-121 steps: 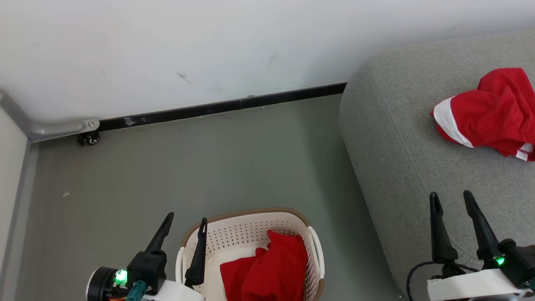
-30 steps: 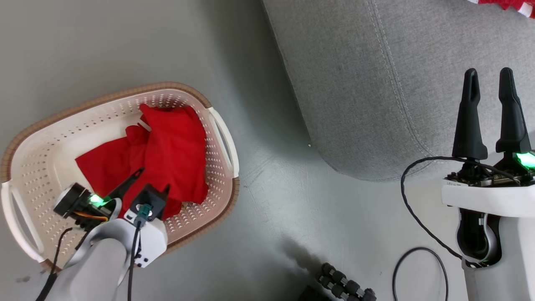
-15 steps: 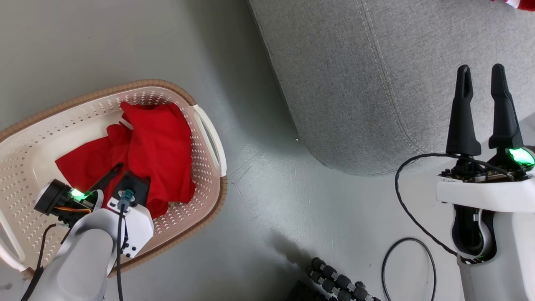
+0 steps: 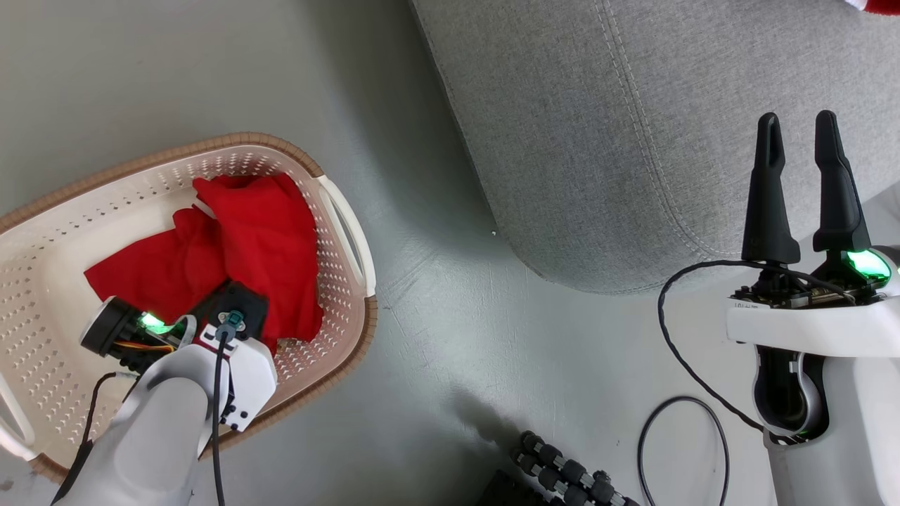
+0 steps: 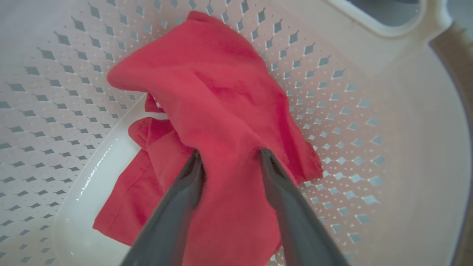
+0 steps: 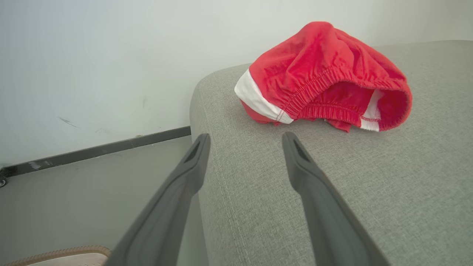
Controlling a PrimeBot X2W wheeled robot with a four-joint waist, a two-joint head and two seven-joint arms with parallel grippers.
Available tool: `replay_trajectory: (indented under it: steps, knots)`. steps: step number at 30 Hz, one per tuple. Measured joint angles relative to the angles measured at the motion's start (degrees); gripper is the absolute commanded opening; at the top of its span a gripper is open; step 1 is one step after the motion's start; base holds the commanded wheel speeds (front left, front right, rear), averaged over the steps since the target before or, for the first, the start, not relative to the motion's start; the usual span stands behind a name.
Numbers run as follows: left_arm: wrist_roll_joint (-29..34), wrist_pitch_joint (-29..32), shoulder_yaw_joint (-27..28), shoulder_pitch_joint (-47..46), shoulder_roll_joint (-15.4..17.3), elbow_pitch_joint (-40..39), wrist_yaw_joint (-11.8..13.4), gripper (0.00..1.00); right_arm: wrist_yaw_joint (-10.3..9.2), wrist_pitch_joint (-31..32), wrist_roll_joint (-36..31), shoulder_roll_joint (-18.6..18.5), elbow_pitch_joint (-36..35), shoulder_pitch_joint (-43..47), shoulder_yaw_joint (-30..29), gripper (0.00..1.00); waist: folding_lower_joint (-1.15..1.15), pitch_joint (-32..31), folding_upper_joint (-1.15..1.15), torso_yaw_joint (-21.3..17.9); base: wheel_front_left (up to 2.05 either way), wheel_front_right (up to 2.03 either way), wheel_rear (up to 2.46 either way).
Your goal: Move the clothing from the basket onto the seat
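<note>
The cream basket (image 4: 232, 137) with a brown rim stands on the floor at the left, with red clothing (image 4: 260, 225) heaped inside. My left arm (image 4: 176, 407) reaches down into it. In the left wrist view my left gripper (image 5: 229, 155) is closing, its fingers pressed into the clothing (image 5: 207, 85) with a raised fold between them. The basket's perforated wall (image 5: 55, 92) curves around. My right gripper (image 4: 796, 119) is open and empty over the front edge of the grey seat (image 4: 598, 126). Beyond my right gripper (image 6: 245, 137), another red garment with white bands (image 6: 317, 74) lies on the seat (image 6: 369, 177).
Grey floor (image 4: 457, 316) separates the basket from the seat. A black cable (image 4: 675, 330) loops off my right arm, and a black ribbed part (image 4: 569, 478) sits at the bottom edge. A white wall with a black baseboard (image 6: 111, 147) runs behind the seat.
My left gripper has sunk deeper into the red clothing and its fingers have drawn closer around a fold. The head camera has tilted down a lot. My right gripper stays open.
</note>
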Motion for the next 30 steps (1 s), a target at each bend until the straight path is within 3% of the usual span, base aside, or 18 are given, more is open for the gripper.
replay_trajectory:
  steps: [2,3,14,20,30]
  knots:
    - [0.1,0.0,-0.3,-0.2,0.0,0.1,-0.2,0.11,0.0,0.0,0.0,0.0,0.1,0.0,0.0,1.0,0.0,-0.1,0.0,-0.1,0.0,0.0,0.0]
    - [0.3,0.0,-0.4,-0.4,0.0,0.1,-0.2,0.0,0.0,0.0,0.0,0.0,0.1,0.0,-0.1,1.0,0.0,-0.1,0.0,-0.1,0.0,0.0,0.0]
    - [1.5,-2.4,-1.9,-0.6,0.2,0.1,-0.1,0.0,0.0,0.0,0.0,0.0,0.2,-2.3,-1.0,1.0,0.0,-1.1,0.0,0.2,0.0,0.0,0.0]
    - [2.7,-4.1,-1.9,-0.7,0.4,-0.1,2.3,0.0,0.0,0.0,-0.3,0.0,0.3,-2.5,-1.5,1.0,0.0,-2.2,0.0,1.0,0.0,0.0,0.0]
    - [2.0,-6.6,-1.2,-0.7,-1.9,-1.6,4.4,0.0,0.0,0.0,-2.5,0.0,0.3,-3.5,-2.7,1.0,0.0,-4.3,0.0,2.9,0.0,0.0,0.0]
